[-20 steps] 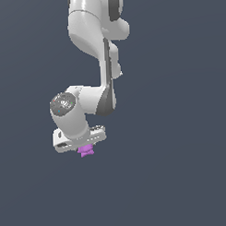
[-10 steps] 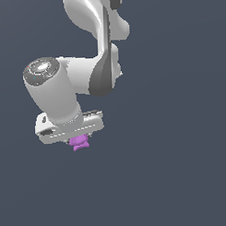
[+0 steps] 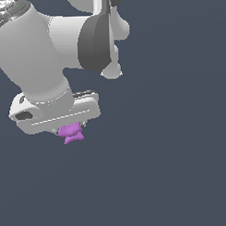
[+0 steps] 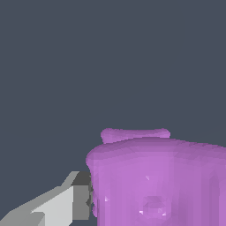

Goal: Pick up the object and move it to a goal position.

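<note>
The object (image 3: 71, 133) is a small bright purple-magenta lumpy thing with little nubs. In the exterior view it hangs under my white gripper (image 3: 69, 129), lifted off the dark grey ground. The gripper's body hides the fingers there. In the wrist view the object (image 4: 159, 181) fills the near part of the picture, and one grey finger (image 4: 77, 198) presses against its side. My gripper is shut on the object. The arm's large white wrist and forearm (image 3: 48, 48) loom close to the exterior camera at that view's upper left.
A plain dark grey ground (image 3: 172, 168) lies all around. No goal marker shows in either view.
The arm has risen toward the exterior camera with the object held, so gripper and object look much larger and sit further to the exterior view's left than a second ago.
</note>
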Tool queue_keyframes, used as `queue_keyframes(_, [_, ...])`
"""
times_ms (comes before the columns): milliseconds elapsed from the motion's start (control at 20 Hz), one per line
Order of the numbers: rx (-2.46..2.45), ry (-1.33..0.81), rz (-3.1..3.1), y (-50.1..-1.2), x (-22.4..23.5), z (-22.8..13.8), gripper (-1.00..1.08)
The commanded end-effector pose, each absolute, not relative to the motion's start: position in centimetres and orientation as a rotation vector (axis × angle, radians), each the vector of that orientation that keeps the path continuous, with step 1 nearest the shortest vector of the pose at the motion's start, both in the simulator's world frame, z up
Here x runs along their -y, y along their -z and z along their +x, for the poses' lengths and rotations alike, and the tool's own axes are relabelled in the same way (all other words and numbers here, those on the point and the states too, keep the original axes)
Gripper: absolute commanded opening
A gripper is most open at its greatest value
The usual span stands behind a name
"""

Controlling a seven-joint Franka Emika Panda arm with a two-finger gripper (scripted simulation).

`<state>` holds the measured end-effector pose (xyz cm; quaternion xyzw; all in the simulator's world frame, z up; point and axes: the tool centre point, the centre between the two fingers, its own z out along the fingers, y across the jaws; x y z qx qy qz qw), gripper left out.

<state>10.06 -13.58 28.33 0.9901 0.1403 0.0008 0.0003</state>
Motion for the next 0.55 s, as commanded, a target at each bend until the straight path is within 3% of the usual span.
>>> queue_keyframes(0, [-0.441, 0.000, 3.110, -29.6, 13.6, 10.2, -1.00])
queue_keyframes(500, [-0.441, 0.000, 3.110, -31.4, 13.7, 10.6, -1.00])
